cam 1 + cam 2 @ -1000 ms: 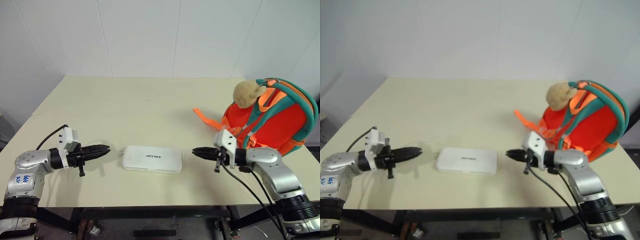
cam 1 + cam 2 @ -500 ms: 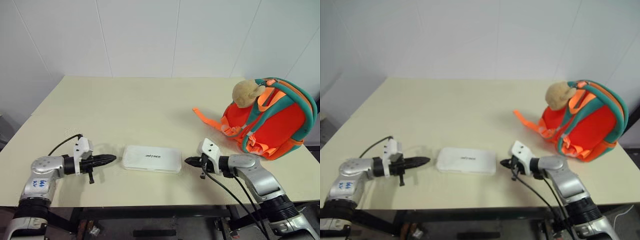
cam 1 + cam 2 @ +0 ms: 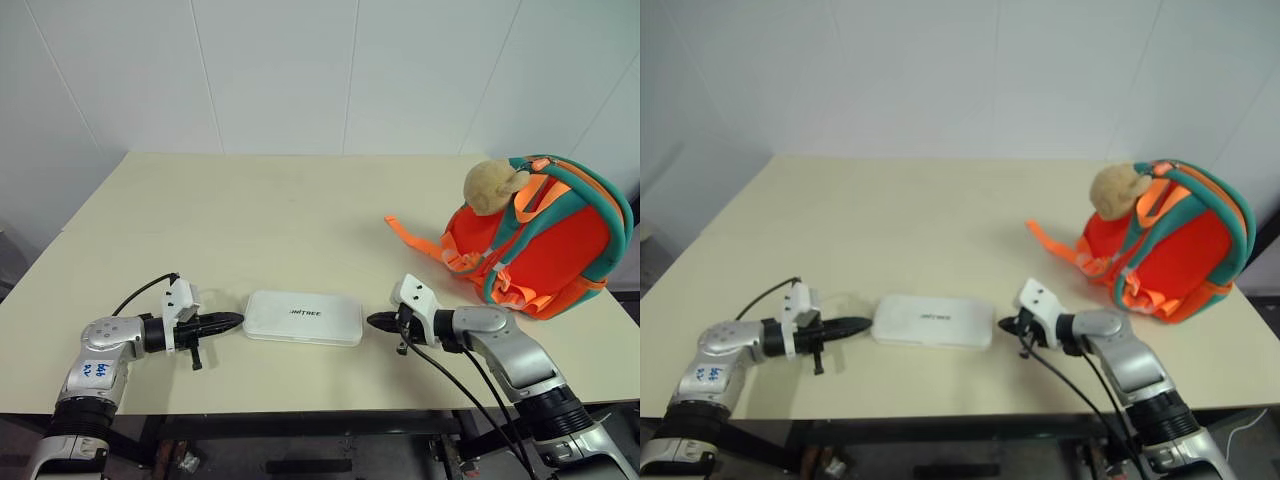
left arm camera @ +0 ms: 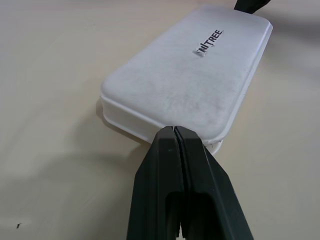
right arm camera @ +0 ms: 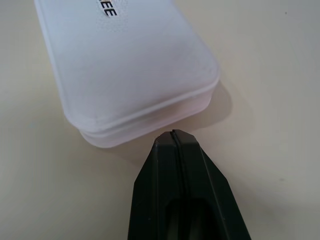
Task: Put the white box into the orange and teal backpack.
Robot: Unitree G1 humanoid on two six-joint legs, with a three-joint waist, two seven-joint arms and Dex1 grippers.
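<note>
Both arms dropped inward: left tool (image 3: 232, 321) and right tool (image 3: 377, 321), fingers pressed together, now flank the white box (image 3: 304, 318) ends on the counter (image 3: 280, 210), likely to squeeze-lift toward the orange and teal backpack (image 3: 545, 240).

Your left gripper (image 3: 236, 321) and right gripper (image 3: 374, 321) are now lower, closed in toward the white box (image 3: 304, 318) ends at lower centre.

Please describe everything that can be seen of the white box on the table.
The white box is a flat rectangular case with rounded corners, apparently matte plastic, with a seam running around its side and small dark lettering on its top. It lies closed and flat near the front edge of the table, long side across. The shut left gripper points at one short end, at or nearly touching it; the shut right gripper points at the other, just short of it.
</note>
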